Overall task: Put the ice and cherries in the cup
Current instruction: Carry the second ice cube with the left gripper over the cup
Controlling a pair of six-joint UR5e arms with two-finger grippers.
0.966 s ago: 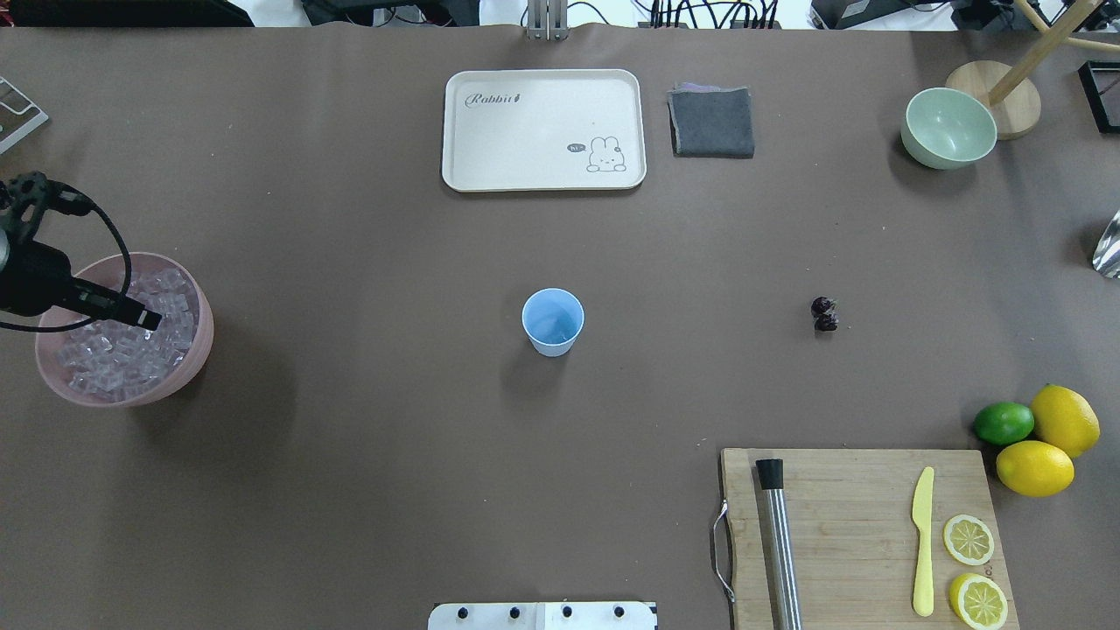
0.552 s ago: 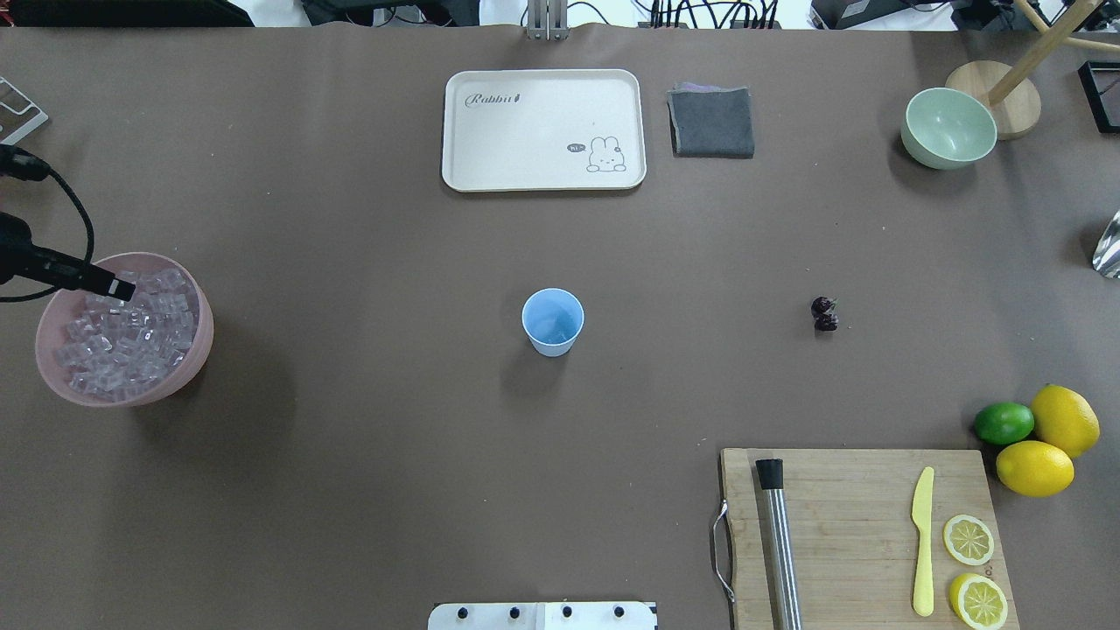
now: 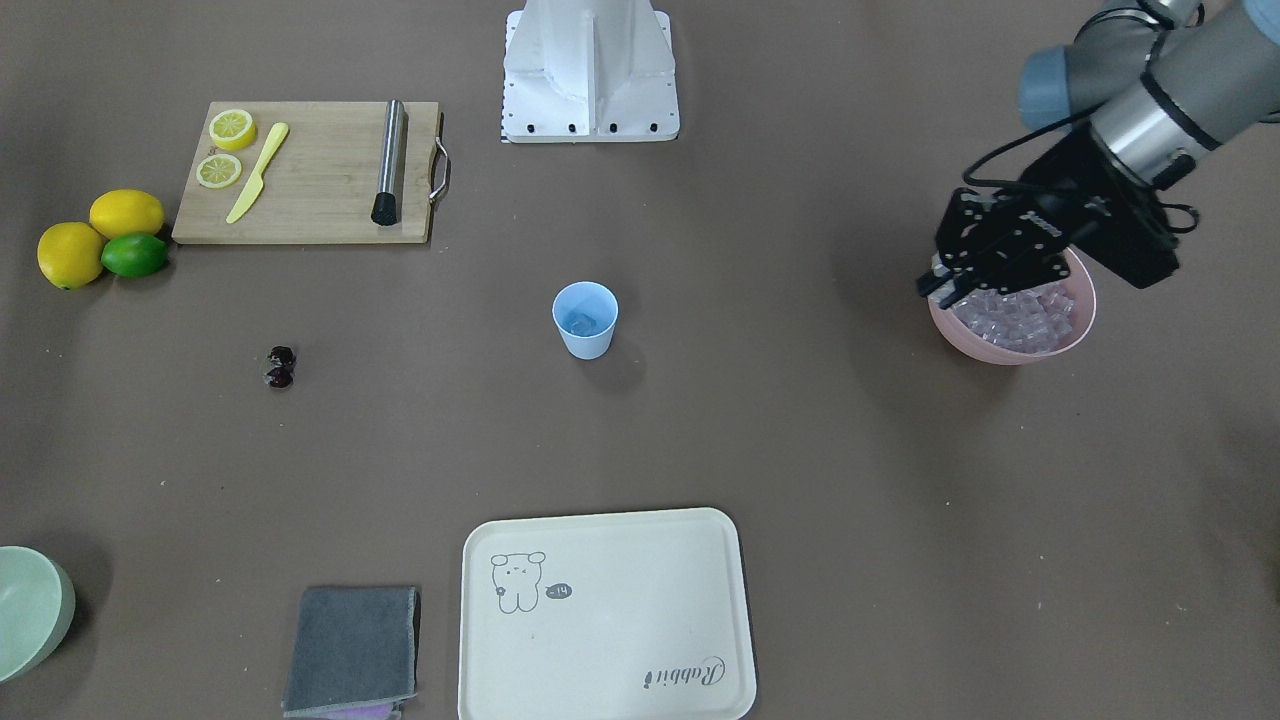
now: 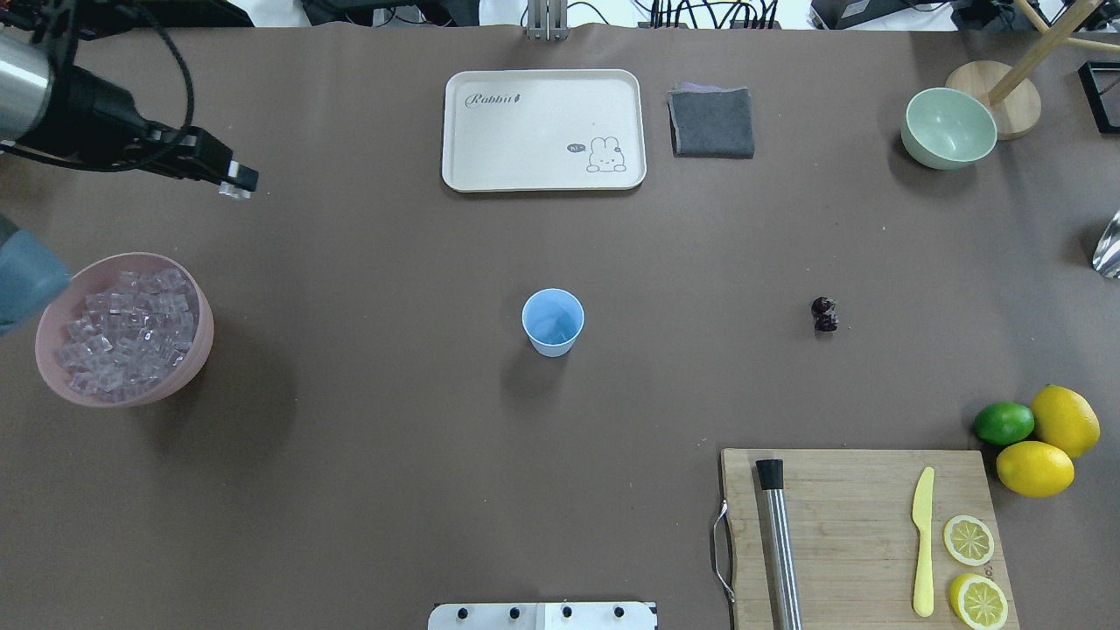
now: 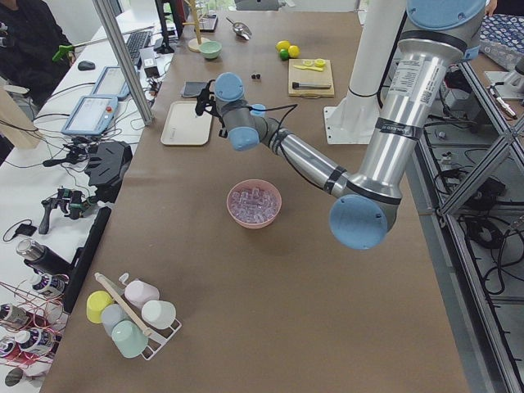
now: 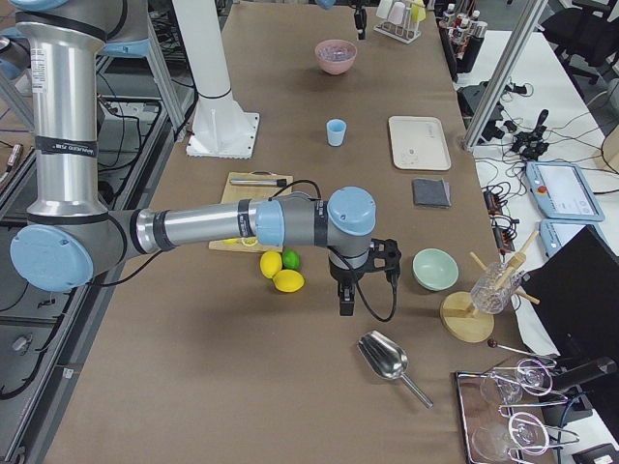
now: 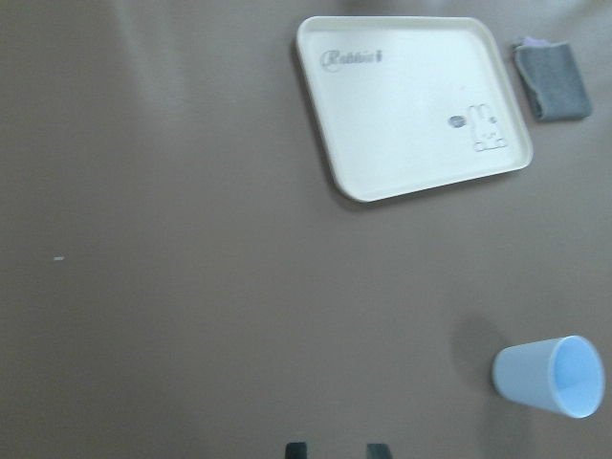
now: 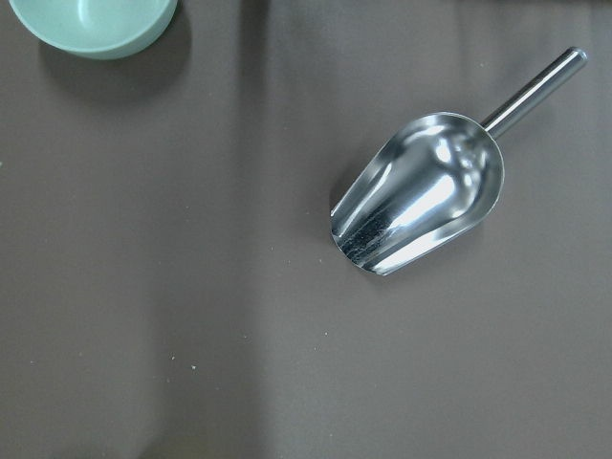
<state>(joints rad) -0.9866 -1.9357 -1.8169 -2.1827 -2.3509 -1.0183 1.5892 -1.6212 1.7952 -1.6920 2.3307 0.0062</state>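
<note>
Being held high beside the pink bowl [image 4: 203, 337] of ice [image 4: 122, 328], left pincer [image 4: 236, 182] closed on one ice cube [image 4: 229, 190], light blue cup [image 4: 552, 321] set at desk [image 4: 394, 411] centre, cherries [image 4: 824, 314] laid well apart, right pincer [image 6: 345, 307] empty, whether open or closed cannot be told.

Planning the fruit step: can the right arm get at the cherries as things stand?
Probably yes. The right gripper hangs above bare table beside the scoop; the cherries lie alone on open table on that side, nothing near them.
</note>
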